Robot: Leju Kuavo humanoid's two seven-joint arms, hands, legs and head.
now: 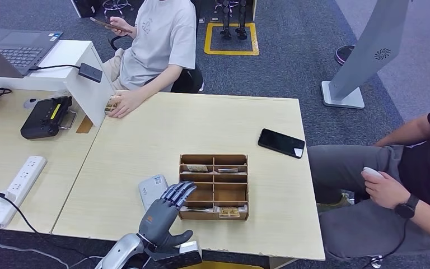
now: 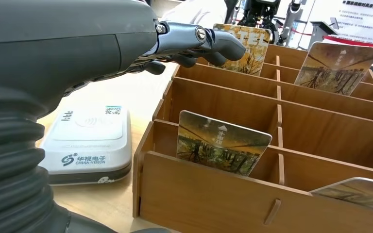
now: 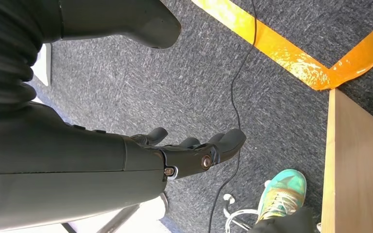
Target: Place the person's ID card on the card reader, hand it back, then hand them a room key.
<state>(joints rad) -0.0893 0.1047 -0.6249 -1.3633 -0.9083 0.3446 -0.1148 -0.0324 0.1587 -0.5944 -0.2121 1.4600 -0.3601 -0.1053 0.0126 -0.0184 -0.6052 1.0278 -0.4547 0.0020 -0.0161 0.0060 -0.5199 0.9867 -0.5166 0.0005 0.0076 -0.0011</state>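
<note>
While the left hand (image 1: pixel 165 210) hangs over the table in the head view, its fingers are spread and it holds nothing. It sits between the card reader (image 1: pixel 152 190) and the wooden box (image 1: pixel 214 186), close to both. Nothing lies on top of the reader. A person's hand (image 1: pixel 124 103) rests at the far corner of the table on something small; I cannot tell if that is the ID card. Another person sits at the right side, and a black phone (image 1: pixel 281 143) lies near them.

From the left wrist view, the fingers (image 2: pixel 209 41) reach out over the wooden box, touching no card. A room key (image 2: pixel 221 141) stands up in the nearest slot, and more stand farther back. The white card reader sits just beside the box.

Down by the floor, the right wrist view shows the right hand (image 3: pixel 175 155) loose and holding nothing.

I think the step now is picking a room key. To do it well, the hand should come down slowly on one card, pinch its top edge, and lift straight up so the box does not tip.
</note>
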